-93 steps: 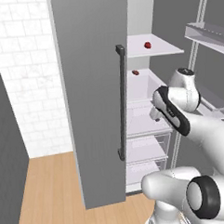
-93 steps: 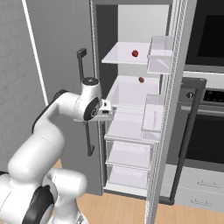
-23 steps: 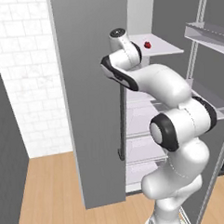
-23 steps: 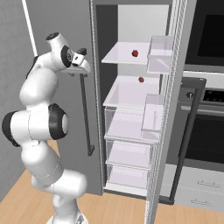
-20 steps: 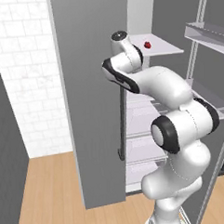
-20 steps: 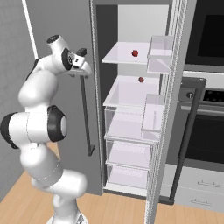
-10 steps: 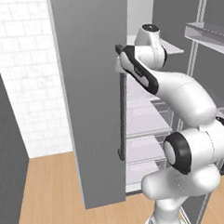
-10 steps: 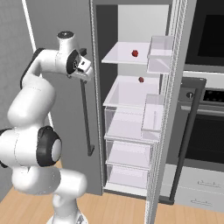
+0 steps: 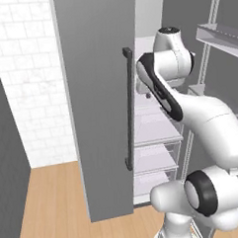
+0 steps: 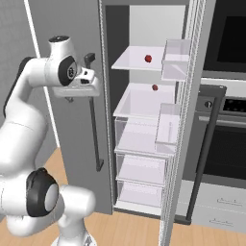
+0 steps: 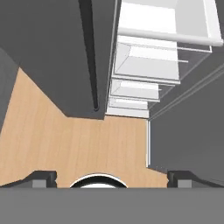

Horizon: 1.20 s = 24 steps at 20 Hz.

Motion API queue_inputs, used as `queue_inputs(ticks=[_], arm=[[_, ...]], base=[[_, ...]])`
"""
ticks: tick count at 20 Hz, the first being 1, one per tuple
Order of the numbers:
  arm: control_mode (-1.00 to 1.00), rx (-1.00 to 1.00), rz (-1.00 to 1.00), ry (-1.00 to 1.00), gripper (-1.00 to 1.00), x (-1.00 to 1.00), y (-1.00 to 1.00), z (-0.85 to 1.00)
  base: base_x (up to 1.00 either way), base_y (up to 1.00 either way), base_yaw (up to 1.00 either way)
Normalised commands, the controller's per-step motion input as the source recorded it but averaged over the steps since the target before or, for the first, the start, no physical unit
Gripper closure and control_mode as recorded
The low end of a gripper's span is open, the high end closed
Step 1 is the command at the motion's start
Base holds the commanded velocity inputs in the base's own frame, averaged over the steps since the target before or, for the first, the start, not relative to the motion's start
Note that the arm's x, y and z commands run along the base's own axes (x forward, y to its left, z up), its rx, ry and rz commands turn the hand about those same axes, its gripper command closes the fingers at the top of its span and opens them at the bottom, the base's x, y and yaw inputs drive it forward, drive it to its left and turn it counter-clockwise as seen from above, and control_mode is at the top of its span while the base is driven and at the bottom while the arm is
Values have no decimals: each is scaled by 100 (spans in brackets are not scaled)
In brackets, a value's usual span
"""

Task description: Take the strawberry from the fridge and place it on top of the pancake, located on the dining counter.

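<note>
Since the earlier frame your arm has swung up from the lower shelves to the open fridge (image 9: 97, 92) top.

Left base view: matte grey door, dark bar handle (image 9: 128, 108).

Right base view: gripper (image 10: 72, 98) beside the door edge; two small red berries, strawberry (image 10: 148, 58) on the top white shelf. Judged light, soft, bruisable; pinch its sides gently.

Hand view: fingertips (image 11: 42, 178) spread wide, pinching nothing, aimed at wood floor (image 11: 65, 140).
</note>
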Motion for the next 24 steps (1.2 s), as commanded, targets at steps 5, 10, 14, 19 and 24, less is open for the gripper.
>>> queue_inputs(ticks=[5,10,14,19,24], arm=[[-100,-19,8,12,-100,-100,-60,-41],[-100,11,17,-6,-100,-100,-4,-14],[-100,10,1,0,-100,-71,0,-73],[-100,7,-29,0,-100,-3,0,-40],[-100,21,-38,1,-100,0,0,-11]], base=[[0,0,0],[0,0,0],[0,0,0],[0,0,0],[0,0,0]])
